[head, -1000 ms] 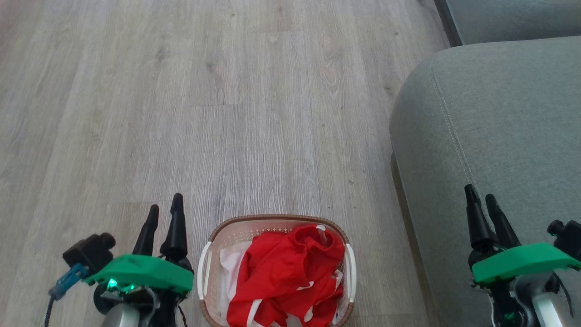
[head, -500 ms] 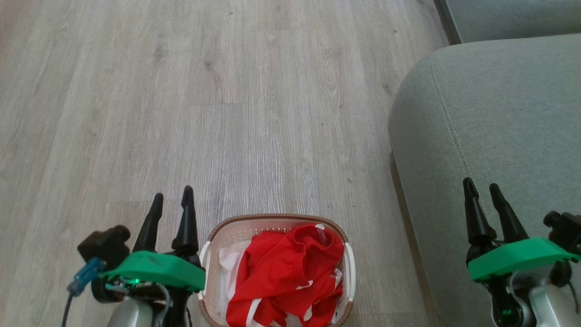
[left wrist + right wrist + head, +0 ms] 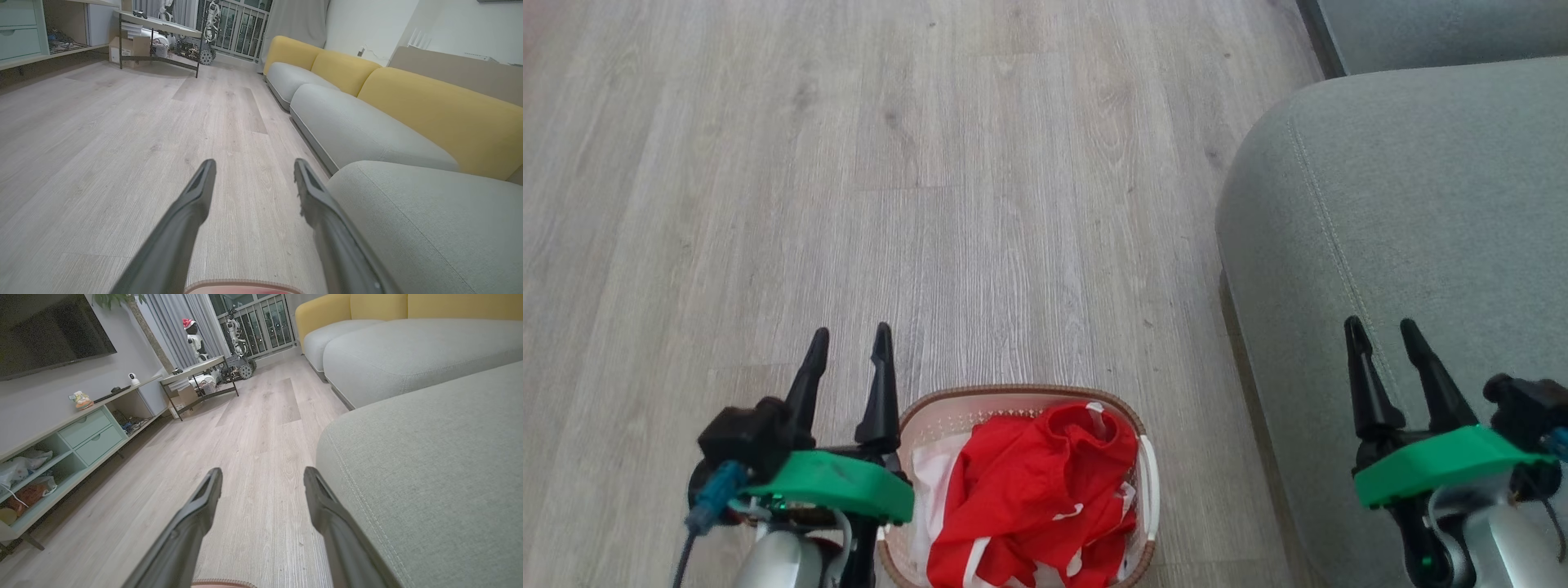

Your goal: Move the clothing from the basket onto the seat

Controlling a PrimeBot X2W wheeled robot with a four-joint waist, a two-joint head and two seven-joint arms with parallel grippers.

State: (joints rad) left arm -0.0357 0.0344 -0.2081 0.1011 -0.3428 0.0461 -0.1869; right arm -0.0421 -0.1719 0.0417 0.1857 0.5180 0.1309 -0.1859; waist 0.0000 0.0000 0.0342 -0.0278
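Basket (image 3: 1013, 393) is running off the bottom edge, its left handle hiding behind left gripper (image 3: 851, 331). Clothing (image 3: 1029, 490) is lying inside, just right of that gripper. Right gripper (image 3: 1381, 322) is hovering at seat (image 3: 1421, 204) edge. Both are gaping, empty; bare floor (image 3: 980, 204) ahead.

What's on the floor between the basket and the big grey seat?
Nothing is there. In the head view, just a strip of bare wooden floor separates the basket from the seat.
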